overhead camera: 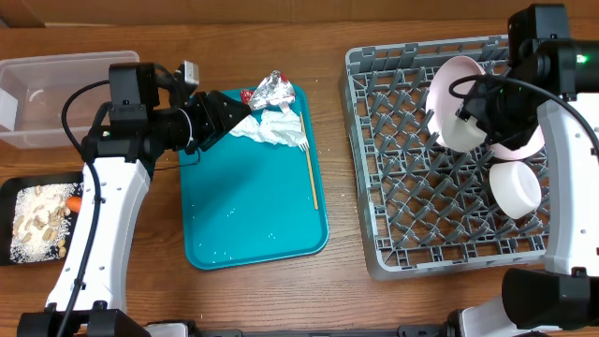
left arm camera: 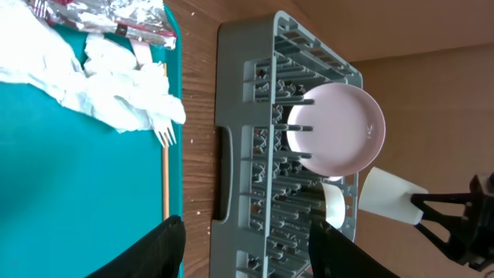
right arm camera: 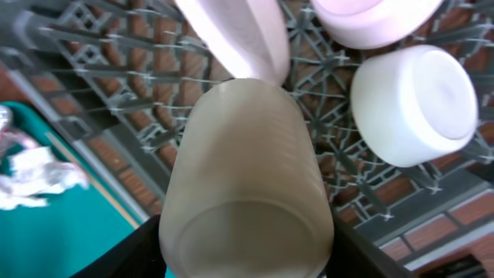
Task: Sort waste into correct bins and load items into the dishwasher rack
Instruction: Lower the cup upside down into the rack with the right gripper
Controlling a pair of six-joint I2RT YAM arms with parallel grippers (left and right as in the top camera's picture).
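Observation:
Crumpled white napkins [overhead camera: 273, 126] [left arm camera: 116, 96] and a foil wrapper [overhead camera: 270, 90] [left arm camera: 116, 15] lie at the far end of the teal tray. A wooden stick [overhead camera: 313, 178] [left arm camera: 164, 170] lies along that tray's right side. My left gripper [overhead camera: 245, 117] [left arm camera: 247, 239] hovers just left of the napkins, open and holding nothing. My right gripper [overhead camera: 465, 126] [right arm camera: 247, 247] is shut on the white cup [overhead camera: 461, 133] [right arm camera: 247, 177] above the grey rack [overhead camera: 374, 168] [right arm camera: 100, 85]. In the rack are an upright plate [overhead camera: 451, 80] [left arm camera: 340, 127] and two bowls [overhead camera: 517, 187] [right arm camera: 413, 104].
A clear tub [overhead camera: 56, 94] stands at the far left. Below it a black tray [overhead camera: 21, 185] holds beige food bits [overhead camera: 37, 220] and a carrot [overhead camera: 73, 202]. The teal tray [overhead camera: 253, 206] sits between the bins and the rack.

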